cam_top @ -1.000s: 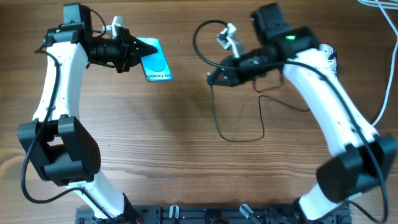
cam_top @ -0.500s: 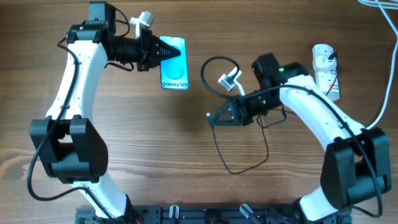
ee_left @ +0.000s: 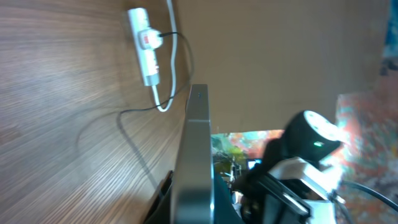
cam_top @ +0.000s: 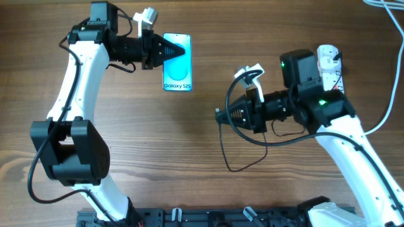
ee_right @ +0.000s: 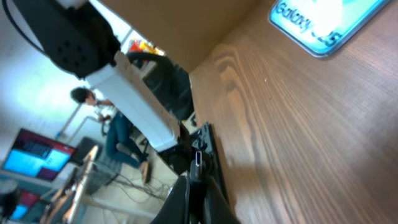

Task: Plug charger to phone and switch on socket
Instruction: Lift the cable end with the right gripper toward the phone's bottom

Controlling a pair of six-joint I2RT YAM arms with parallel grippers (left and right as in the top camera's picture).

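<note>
Wood-grain tabletop filled the overhead view, with both arms reaching in over it from the near edge. The left gripper was clamped on the phone from its left side. In the left wrist view the handset showed edge-on between the closed fingers. That hold looked meant to steady the phone, so that it would not slide when a plug was pressed into its foot.

The right gripper pointed leftward with its jaws pinched on the charger. The small metallic tip stuck out just past the fingertips in the right wrist view. Gripping so near the tip probably kept the connector stiff enough to aim. The black cable trailed in a loose loop on the wood below the arm. The tip was well apart from the phone, so plugging in was judged not yet done.

The socket lay at the far right, partly hidden behind the right arm, with neither gripper on it. The left wrist view showed its red switch mark and white cord.

The only legible writing was "Galaxy S25", dark on the turquoise screen at the phone's foot. Nothing could be read on the socket.
</note>
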